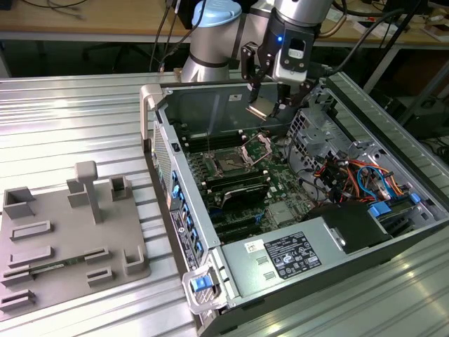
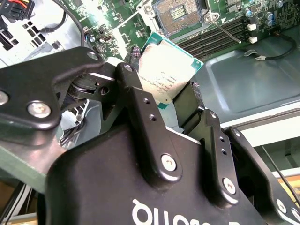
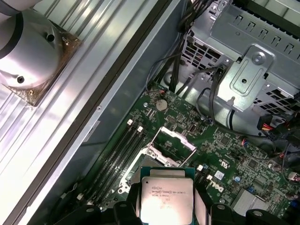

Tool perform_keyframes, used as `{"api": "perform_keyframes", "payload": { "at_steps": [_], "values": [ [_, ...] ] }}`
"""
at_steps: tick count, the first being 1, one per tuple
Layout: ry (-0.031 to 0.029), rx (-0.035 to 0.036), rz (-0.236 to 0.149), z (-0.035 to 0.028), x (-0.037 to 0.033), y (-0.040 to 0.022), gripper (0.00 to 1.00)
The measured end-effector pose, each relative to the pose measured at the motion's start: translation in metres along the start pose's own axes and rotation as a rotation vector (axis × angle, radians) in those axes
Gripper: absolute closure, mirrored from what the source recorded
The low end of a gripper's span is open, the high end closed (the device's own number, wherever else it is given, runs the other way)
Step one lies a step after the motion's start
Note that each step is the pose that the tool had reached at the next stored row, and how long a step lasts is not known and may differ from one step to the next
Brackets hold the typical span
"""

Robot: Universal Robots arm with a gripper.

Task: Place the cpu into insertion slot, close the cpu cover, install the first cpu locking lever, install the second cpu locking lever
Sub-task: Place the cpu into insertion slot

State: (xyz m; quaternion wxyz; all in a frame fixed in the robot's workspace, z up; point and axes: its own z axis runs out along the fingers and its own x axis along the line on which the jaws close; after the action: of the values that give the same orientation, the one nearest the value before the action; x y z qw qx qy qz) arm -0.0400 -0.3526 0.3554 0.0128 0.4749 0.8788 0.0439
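My gripper (image 1: pixel 268 104) hangs over the back of the open computer case, shut on the cpu (image 1: pixel 259 109), a thin square silvery plate held by two opposite edges. In both wrist views the cpu (image 2: pixel 164 70) (image 3: pixel 167 197) sits between the black fingers (image 2: pixel 133 91), face showing. The insertion slot (image 1: pixel 228 163) (image 2: pixel 180 11) lies bare on the green board, below the cpu and toward the exterior view's left. The cpu cover (image 1: pixel 257 147) (image 3: pixel 174 140) stands raised beside the slot. A thin wire lever (image 2: pixel 226 29) sticks up, unlatched, next to the slot.
Long black memory slots (image 1: pixel 235 186) run beside the socket. A metal drive cage (image 1: pixel 319 130) and coloured cables (image 1: pixel 351 175) fill the exterior view's right side of the case. The power supply (image 1: pixel 287 256) sits at the front. A grey fixture plate (image 1: pixel 70 239) lies on the table.
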Motion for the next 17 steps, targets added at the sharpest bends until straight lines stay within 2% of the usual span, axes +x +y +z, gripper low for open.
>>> {"api": "perform_keyframes", "payload": {
  "at_steps": [17],
  "values": [
    [-0.0070,-0.0015,0.079,0.0011,0.0014,-0.0023,0.45]
  ]
}}
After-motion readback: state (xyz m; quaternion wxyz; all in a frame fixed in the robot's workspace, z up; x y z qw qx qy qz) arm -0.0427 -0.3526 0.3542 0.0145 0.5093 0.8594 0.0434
